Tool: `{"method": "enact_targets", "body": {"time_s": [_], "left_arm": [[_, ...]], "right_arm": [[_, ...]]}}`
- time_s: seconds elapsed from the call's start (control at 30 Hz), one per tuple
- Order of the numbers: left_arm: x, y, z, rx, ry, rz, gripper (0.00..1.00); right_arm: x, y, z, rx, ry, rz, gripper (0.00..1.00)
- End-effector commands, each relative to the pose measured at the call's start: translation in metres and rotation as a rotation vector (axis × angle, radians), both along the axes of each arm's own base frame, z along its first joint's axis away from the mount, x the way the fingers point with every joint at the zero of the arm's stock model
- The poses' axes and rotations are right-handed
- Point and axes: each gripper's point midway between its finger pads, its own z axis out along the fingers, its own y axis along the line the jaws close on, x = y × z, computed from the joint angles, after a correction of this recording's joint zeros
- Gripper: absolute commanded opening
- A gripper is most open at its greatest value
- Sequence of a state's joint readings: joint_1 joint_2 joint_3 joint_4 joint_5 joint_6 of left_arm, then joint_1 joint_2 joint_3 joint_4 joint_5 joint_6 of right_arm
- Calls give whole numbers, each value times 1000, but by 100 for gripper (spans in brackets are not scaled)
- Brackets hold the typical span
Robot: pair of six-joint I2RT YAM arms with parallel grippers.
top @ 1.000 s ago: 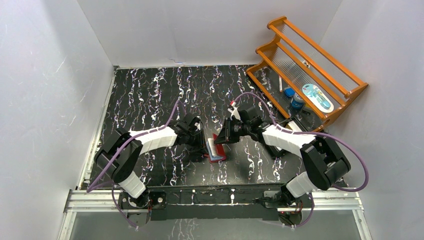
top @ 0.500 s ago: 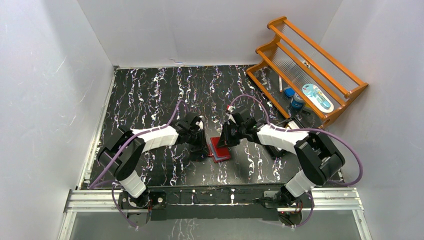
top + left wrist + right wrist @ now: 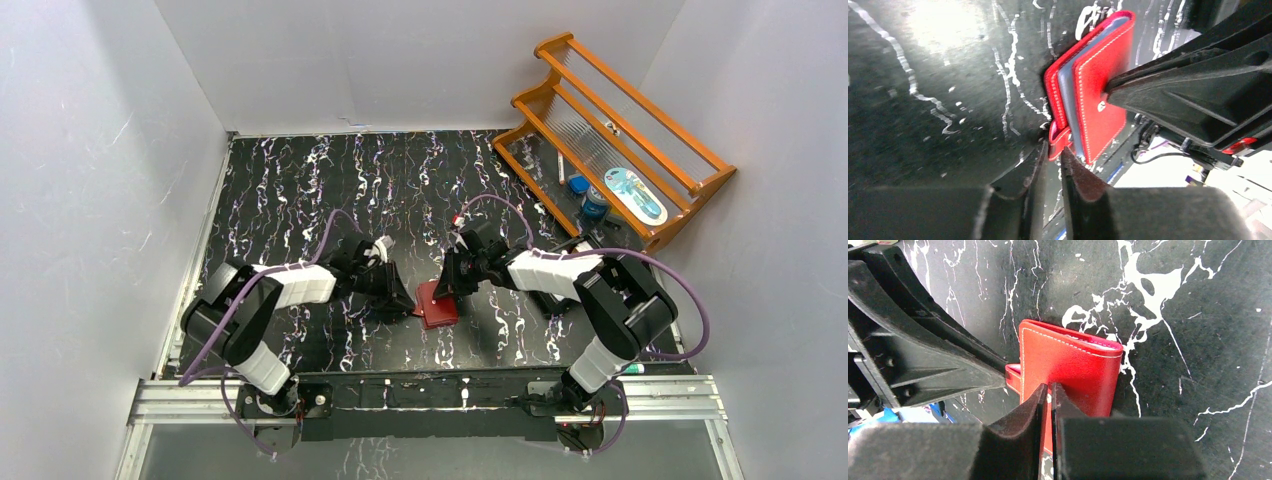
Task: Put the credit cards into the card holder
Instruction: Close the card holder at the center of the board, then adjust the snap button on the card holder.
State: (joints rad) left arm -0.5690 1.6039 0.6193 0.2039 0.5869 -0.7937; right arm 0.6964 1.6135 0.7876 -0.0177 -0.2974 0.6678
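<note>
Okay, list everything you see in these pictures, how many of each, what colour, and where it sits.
card holder: one, red, folded shut, on the table between the two grippers
table: one, black with white veining, under everything
rack: one, orange wood, far right corner of the table
bottle: one, blue-topped, in the rack
packet: one, pale blue and white, in the rack beside the bottle
walls: three, white, left, back and right
arms: two, white and black, reaching in from the near edge
left gripper: one, black, seemingly pinching the holder's strap tab
right gripper: one, black, shut, tips pressing on the holder's cover
</note>
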Motion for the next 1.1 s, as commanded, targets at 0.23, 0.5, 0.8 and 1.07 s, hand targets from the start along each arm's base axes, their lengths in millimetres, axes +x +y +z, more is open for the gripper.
{"method": "enact_targets", "body": {"time_s": [0.23,0.5,0.8,1.07], "left_arm": [[21,32,34,269,-254,31,26],[19,13,53,365,-604,-309,29],[0,0,48,305,-759,-668,36],[-8,-11,30,372,-848,-823,41]], "right_arm": [[-6,-23,-36,-111,14,-19,16],[-5,-18,-35,-95,19,-8,16],[-3,-14,-33,-84,18,-6,16],[-4,-14,-32,-77,19,-2,16]]}}
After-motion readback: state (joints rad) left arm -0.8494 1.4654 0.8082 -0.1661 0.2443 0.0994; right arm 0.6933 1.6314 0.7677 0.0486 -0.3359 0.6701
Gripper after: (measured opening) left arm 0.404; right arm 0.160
